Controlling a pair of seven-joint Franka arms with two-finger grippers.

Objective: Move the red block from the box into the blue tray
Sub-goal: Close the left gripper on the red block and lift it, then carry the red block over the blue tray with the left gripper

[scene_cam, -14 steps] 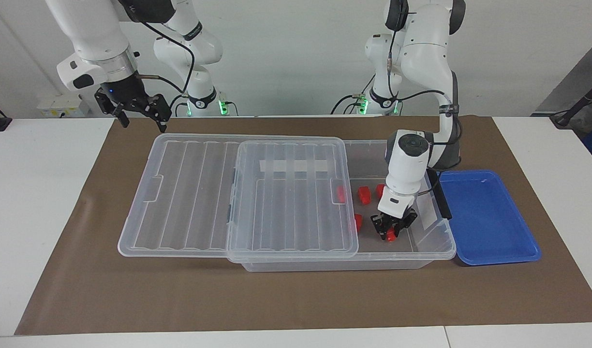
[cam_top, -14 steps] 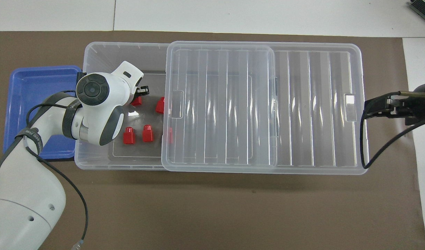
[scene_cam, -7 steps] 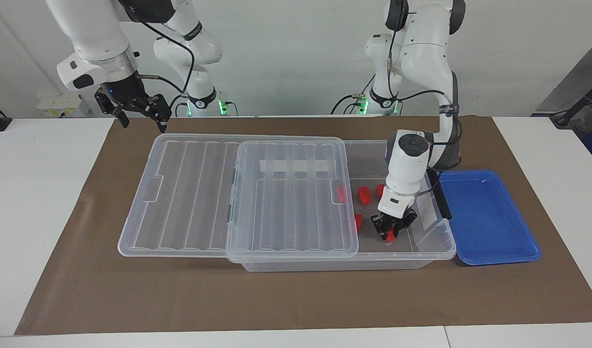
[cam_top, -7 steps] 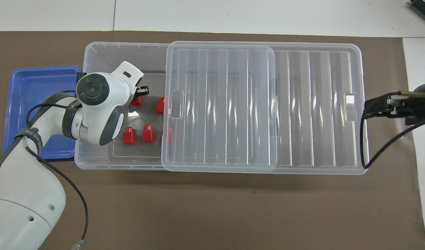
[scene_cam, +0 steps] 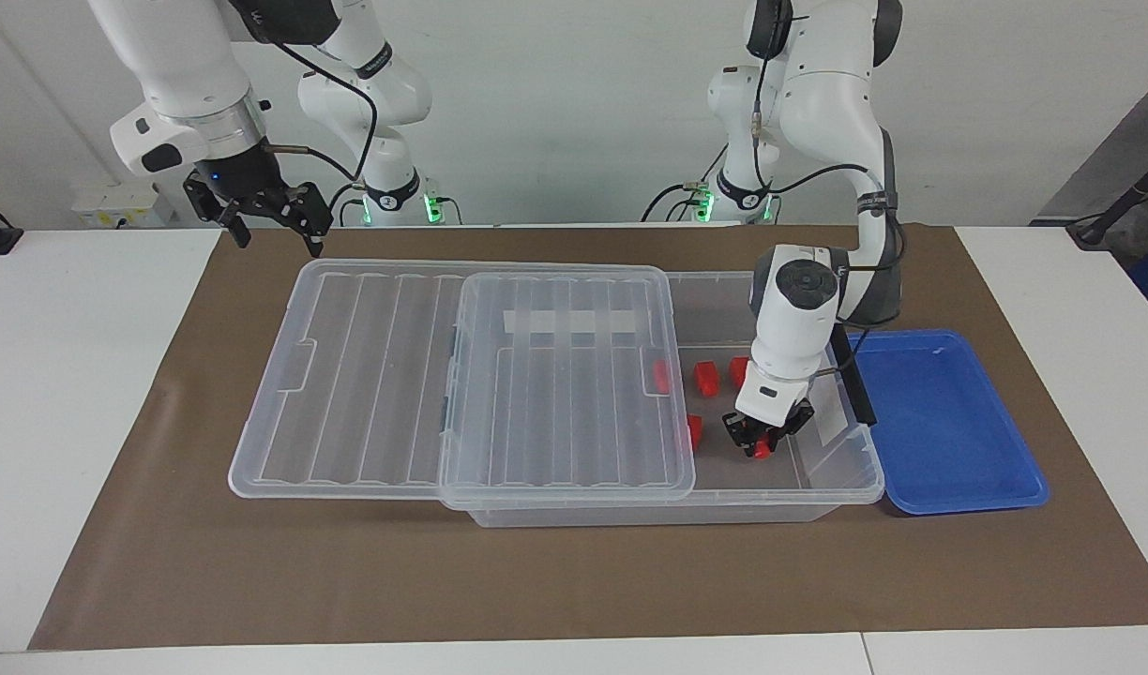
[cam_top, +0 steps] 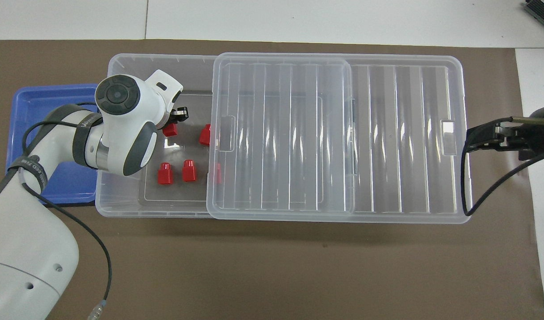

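Since the frame a second back, the left gripper (scene_cam: 760, 442) has come up a little inside the box (scene_cam: 818, 487), and the red block (scene_cam: 760, 450) clenched between its fingertips has risen with it; the left wrist has also shifted slightly toward the blue tray (scene_cam: 949, 422). Nothing else has moved.

Left to right across the facing view:

- Right gripper (scene_cam: 272, 220): hangs in the air over the brown mat (scene_cam: 574, 572) at the right arm's end of the table, jaws spread wide, holding nothing. Waiting, same place as before.
- Lid (scene_cam: 443, 375): ribbed, translucent, slid toward the right arm's end, so it covers most of the box and overhangs that end. The left-arm end of the box stands uncovered.
- Box, open part: four loose red blocks on its floor. One block (scene_cam: 661, 376) sits at the lid's edge, partly under it; a second (scene_cam: 694, 429) also at the lid's edge, farther from the robots; a third (scene_cam: 706, 376) beside the first; a fourth (scene_cam: 738, 368) partly hidden by the left wrist.
- Held block: in the left gripper's grip, just above the box floor, still within the box walls.
- Black latch (scene_cam: 851, 375): on the box's end wall next to the tray.
- Blue tray: just beside the box at the left arm's end, nothing in it.
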